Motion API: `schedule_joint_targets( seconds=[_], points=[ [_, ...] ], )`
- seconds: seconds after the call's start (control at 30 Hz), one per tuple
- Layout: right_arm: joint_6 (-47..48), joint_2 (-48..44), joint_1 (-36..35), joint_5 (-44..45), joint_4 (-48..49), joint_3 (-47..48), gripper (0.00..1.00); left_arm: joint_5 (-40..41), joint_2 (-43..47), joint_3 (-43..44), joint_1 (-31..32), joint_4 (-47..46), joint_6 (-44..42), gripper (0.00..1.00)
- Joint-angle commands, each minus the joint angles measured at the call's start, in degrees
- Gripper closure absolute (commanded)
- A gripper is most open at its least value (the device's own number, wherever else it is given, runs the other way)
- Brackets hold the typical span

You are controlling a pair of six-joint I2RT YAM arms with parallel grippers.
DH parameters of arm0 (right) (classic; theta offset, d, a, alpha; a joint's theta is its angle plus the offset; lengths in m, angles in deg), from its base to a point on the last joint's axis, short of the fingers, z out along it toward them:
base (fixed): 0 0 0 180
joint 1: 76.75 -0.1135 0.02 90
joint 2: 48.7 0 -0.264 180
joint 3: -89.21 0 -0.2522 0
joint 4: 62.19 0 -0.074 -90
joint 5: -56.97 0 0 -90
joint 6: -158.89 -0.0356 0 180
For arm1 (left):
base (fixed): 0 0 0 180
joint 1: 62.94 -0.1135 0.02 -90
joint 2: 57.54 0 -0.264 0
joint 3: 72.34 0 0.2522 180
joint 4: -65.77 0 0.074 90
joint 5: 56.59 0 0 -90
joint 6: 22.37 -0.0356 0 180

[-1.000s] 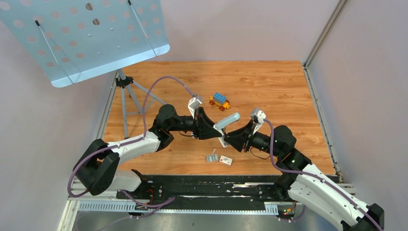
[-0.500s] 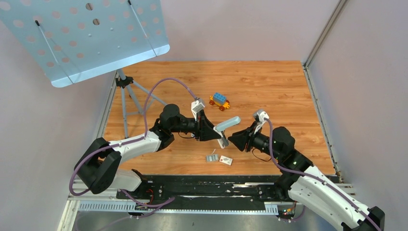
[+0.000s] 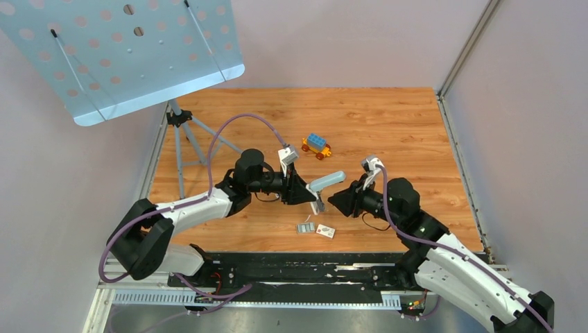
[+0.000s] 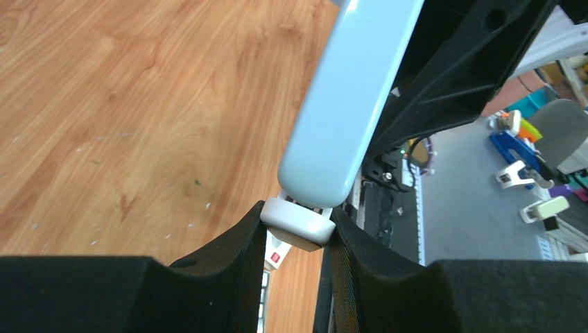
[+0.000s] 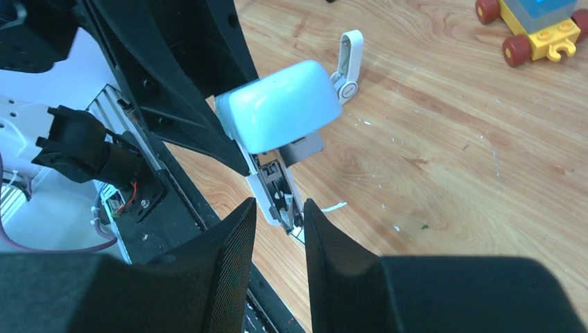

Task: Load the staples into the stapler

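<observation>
Your left gripper (image 4: 298, 232), clenched on the white end of the open stapler (image 3: 326, 182), has carried it slightly nearer you, and your right gripper (image 5: 279, 220) is now open just short of it, so the staples (image 3: 305, 227) wait unloaded on the table (image 3: 388, 132).

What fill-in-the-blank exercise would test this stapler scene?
1. The left gripper clamps the stapler, whose lid is light ___.
2. The stapler's tip sits ___ the fingers of the right gripper.
3. The staples lie on the table beside a ___ box.
Missing words: blue; beyond; white.
</observation>
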Motion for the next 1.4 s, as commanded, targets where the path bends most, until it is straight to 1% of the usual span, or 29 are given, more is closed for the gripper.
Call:
schedule_joint_targets(
  seconds=[0.0,0.17,0.27,0.33,0.4,0.53,0.73,0.8,0.9,1.1,1.2,1.3,1.37],
  points=[
    [-3.5,1.7,0.7,2.7,-1.4,0.6,0.65,4.1,2.6,2.3,-0.2,5.0,-4.7,0.9],
    [-9.3,5.2,0.7,2.8,3.9,-1.5,0.65,7.9,2.9,3.1,-0.2,7.9,-6.1,0.91],
    [-11.9,5.6,0.7,4.7,5.2,-3.0,0.65,15.1,2.6,5.3,0.0,14.8,-7.8,0.91],
    [-13.0,4.9,0.7,7.9,3.6,-3.6,0.64,20.3,1.2,8.8,0.4,22.2,-9.8,0.91],
    [-14.0,3.6,0.7,12.1,0.4,-3.9,0.63,23.3,-0.3,11.7,1.3,27.4,-11.3,0.93],
    [-14.2,0.0,0.7,19.0,-6.5,-4.0,0.62,29.0,-3.4,16.6,4.0,34.7,-13.1,0.92],
    [-13.8,-6.7,0.8,25.4,-11.8,-4.1,0.62,36.4,-9.6,23.3,7.8,44.4,-13.8,0.95],
    [-13.5,-8.1,0.8,26.2,-12.4,-4.2,0.62,38.7,-12.2,25.9,8.6,49.1,-14.0,0.95],
    [-13.5,-8.3,0.8,26.3,-12.7,-4.4,0.61,40.9,-14.8,28.7,9.7,52.5,-14.7,0.95],
    [-13.5,-6.5,0.8,25.8,-12.9,-3.7,0.6,42.1,-17.0,32.7,10.0,57.4,-14.5,0.94],
    [-13.5,-6.1,0.8,25.6,-12.7,-3.6,0.59,44.9,-17.6,34.9,10.2,61.2,-13.7,0.93],
    [-13.7,-5.9,0.8,25.5,-12.4,-3.8,0.58,49.7,-18.6,38.2,11.5,66.9,-14.2,0.93],
    [-14.1,-5.7,0.8,25.5,-12.0,-4.1,0.58,50.3,-19.5,39.4,12.6,68.5,-14.5,0.93]
  ],
)
